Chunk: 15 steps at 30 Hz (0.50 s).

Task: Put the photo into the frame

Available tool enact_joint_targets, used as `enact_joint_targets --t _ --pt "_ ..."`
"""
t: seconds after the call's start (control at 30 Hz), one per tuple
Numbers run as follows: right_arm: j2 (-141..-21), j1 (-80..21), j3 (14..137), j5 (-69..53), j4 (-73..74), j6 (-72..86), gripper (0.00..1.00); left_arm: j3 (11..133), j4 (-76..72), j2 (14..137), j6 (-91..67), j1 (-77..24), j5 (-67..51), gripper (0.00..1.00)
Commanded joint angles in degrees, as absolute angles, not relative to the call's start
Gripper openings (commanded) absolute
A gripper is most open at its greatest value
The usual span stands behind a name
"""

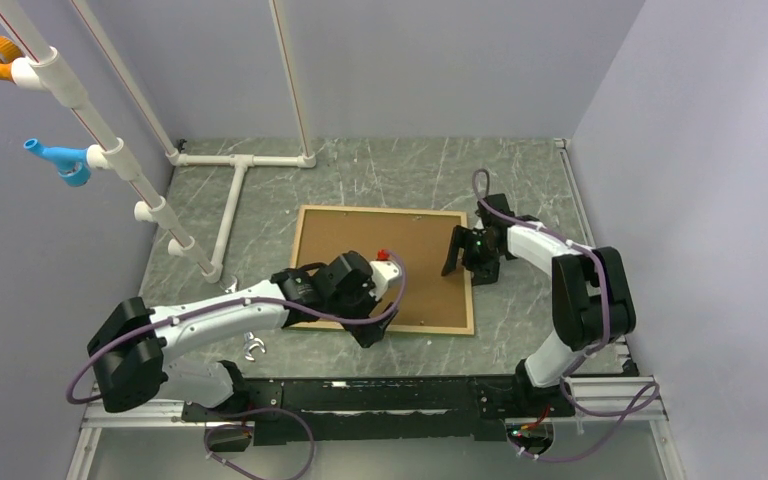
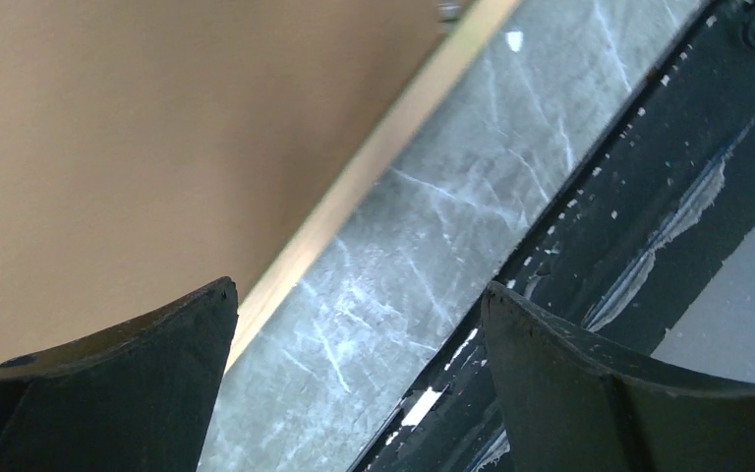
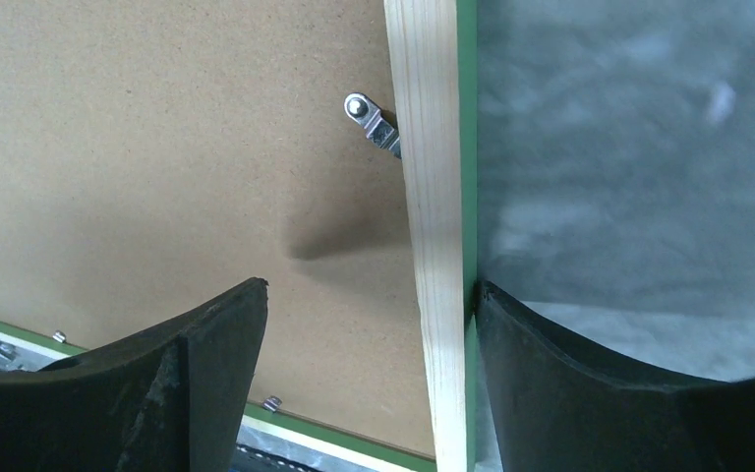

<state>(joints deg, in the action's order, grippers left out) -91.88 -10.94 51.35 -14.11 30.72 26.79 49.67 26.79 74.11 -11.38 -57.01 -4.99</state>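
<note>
Jaws L: wide apart, empty, above near edge of large rectangular tan-wood frame (image 1: pixel 385 210).
Jaws R: apart, gripping nothing, straddling frame's right rail (outer finger (image 3: pixel 590 393) against green side).
Frame: flat on grey marbled counter (image 1: pixel 520 180), w/ plain brown backing board (image 1: pixel 400 240) up.

Frame (image 3: pixel 428 197) is showing pale grained wood; backing board (image 3: pixel 157 147) is looking matt, fibrous; tab (image 3: pixel 374 120) is gleaming metal.
</note>
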Motion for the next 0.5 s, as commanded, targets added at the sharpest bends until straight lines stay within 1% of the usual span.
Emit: enact_joint_targets --t 0.0,0.13,0.3,0.47 --pt "-96.39 -14.37 57.34 -18.13 25.82 26.35 0.79 51.46 21.64 76.04 -7.29 -59.64 -8.63 0.96" --pt "-96.68 -16.14 58.52 -15.55 26.53 27.36 0.79 52.09 20.27 79.69 -7.35 -61.17 -6.89 0.94" --pt "-92.03 -15.88 56.55 -12.54 27.73 28.37 0.8 53.08 19.03 84.16 -6.87 -62.75 -0.81 0.91" --pt "-86.51 -13.06 51.19 -17.44 26.49 29.94 0.8 54.66 18.49 87.37 -6.02 -63.24 1.24 0.87"
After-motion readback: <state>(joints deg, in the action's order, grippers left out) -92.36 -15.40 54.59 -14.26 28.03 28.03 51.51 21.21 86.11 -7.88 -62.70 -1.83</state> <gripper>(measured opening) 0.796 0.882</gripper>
